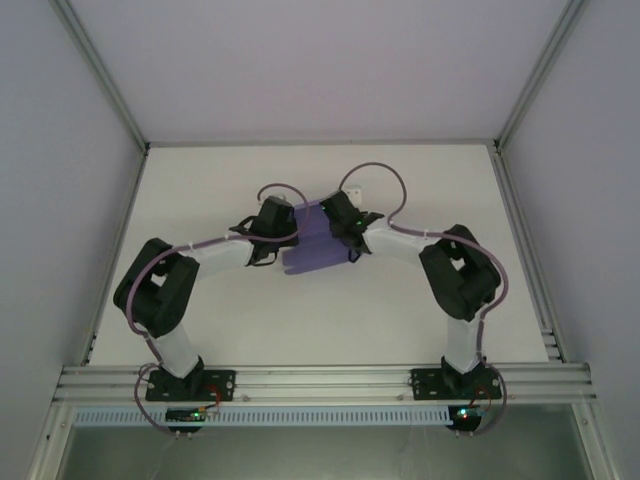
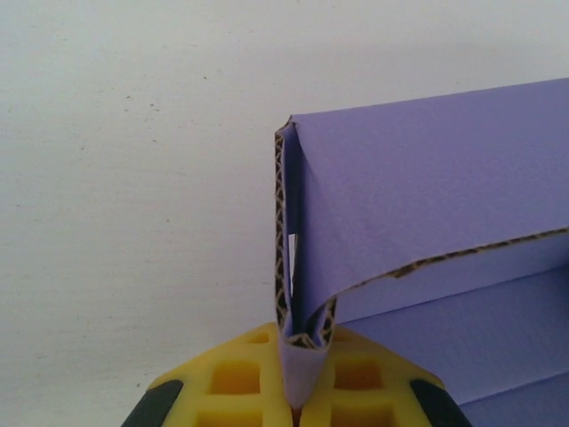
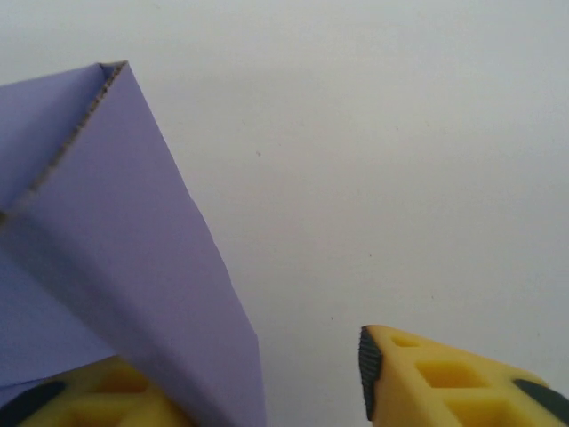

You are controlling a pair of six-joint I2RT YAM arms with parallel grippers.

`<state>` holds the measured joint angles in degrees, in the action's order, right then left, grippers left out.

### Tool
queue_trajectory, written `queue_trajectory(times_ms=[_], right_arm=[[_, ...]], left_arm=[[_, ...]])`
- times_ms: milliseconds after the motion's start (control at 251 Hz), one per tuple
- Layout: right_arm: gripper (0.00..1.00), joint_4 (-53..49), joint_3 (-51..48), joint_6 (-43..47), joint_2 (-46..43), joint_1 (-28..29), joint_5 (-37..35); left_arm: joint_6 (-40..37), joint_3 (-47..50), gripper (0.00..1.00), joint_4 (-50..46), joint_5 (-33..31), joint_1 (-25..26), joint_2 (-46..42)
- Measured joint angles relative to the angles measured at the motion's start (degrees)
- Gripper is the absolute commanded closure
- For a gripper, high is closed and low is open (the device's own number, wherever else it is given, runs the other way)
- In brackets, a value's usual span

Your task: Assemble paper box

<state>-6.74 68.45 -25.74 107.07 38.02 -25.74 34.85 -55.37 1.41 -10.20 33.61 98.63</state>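
no readable text, labels or numbers anywhere

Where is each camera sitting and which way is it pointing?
Top external: above and behind, looking down on the table; both arms show, meeting at the paper box.
Left wrist: on the left arm, looking along the left gripper, shut on the box's card edge.
Right wrist: on the right arm, looking past the open right gripper at a box flap.
All three share the purple box.

We see the paper box [image 2: 427, 196] in lavender-purple, its cut edges showing a brown zigzag corrugation. The left pincer [image 2: 302, 391] is yellow and black, as is the right pincer [image 3: 267, 391]. The table [image 2: 133, 178] is white, faintly speckled.
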Motion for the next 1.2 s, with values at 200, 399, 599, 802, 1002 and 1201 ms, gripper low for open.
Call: queue_trajectory(times_ms=[200,399,599,802,1002,1201], right_arm=[[0.16,6.3,-6.7,6.2,-6.6,-1.7,10.7],[0.01,12.2,-11.6,10.4,-13.4,-2.9,22.3],[0.01,12.8,-13.4,11.7,-17.5,-4.0,27.1],[0.01,6.8,-14.2,11.8,-28.4,-6.0,25.9],[0.01,-1.4,-16.1,11.6,-43.8,-9.3,23.3],[0.01,-8.6,-21.4,10.9,-54.8,-13.3,22.8]], left_arm=[[0.2,0.0,1.00,-0.4,-0.8,-0.8,0.0],[0.0,0.0,1.00,-0.4,-1.0,-1.1,0.0],[-3.1,-0.7,1.00,-1.5,-0.5,-1.2,0.0],[-17.4,-7.0,1.00,-12.1,3.2,-1.4,-0.7],[-35.0,-15.7,1.00,-25.8,8.1,-0.6,-4.3],[-46.9,-21.7,1.00,-40.7,5.6,4.3,-3.8]])
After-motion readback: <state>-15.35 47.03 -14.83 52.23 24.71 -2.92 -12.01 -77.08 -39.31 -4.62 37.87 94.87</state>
